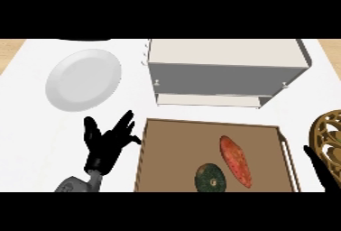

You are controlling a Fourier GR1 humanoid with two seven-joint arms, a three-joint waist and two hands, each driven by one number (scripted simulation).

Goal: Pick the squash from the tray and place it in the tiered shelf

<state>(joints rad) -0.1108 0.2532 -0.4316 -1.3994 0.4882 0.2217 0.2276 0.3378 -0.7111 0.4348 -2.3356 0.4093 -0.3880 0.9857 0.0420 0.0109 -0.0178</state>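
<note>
A dark green round squash [210, 178] lies on the brown tray [174, 140] near its front edge. An orange-red elongated vegetable [236, 160] lies just right of it on the same tray. The white tiered shelf [223, 72] stands behind the tray, with a lower shelf board [206, 100] showing under its top. My left hand [104, 139] is open, fingers up, just left of the tray. Only a dark part of my right hand [323, 170] shows at the right edge, right of the tray.
A white plate [82, 80] lies at the back left of the white counter. A golden openwork basket [329, 135] shows partly at the right edge. Wood-coloured surface shows at the far corners.
</note>
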